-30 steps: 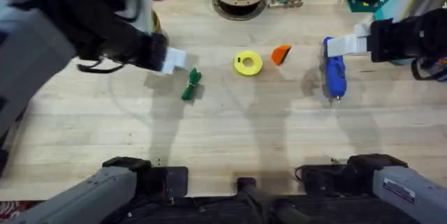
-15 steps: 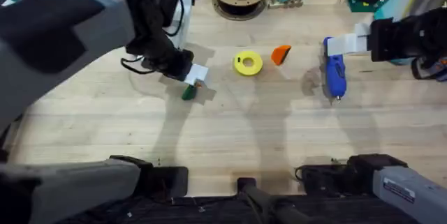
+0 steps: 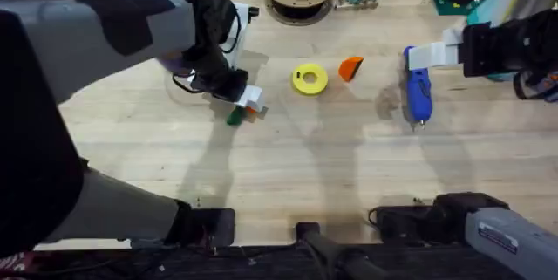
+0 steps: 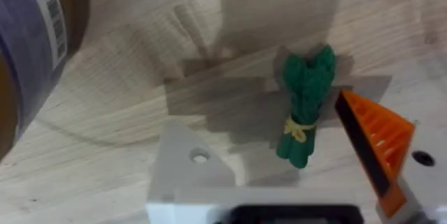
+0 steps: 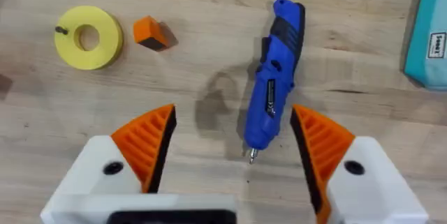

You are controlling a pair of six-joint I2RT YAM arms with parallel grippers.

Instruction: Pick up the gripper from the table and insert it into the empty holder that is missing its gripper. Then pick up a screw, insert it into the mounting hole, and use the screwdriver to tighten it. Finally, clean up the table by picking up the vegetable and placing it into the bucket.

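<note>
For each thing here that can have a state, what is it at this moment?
Left end effector: open, around the vegetable; one finger base lacks its orange pad.
Right end effector: open, above the screwdriver.
Vegetable: lying on the table.
Screwdriver: lying flat, ungripped.
Orange gripper: loose on the table.

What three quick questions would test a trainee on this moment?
1. True or false: the blue pen-style electric screwdriver is clamped in the right gripper.
2. The small orange ribbed plastic fingertip lies right beside: A) the yellow round disc; B) a brown spool; C) pink scissors.
3. In the wrist view, what lies between the fingers of the left gripper?

Key:
1. False: it lies free, and the gripper is open above it.
2. A.
3. The dark green leafy bundle.
</note>
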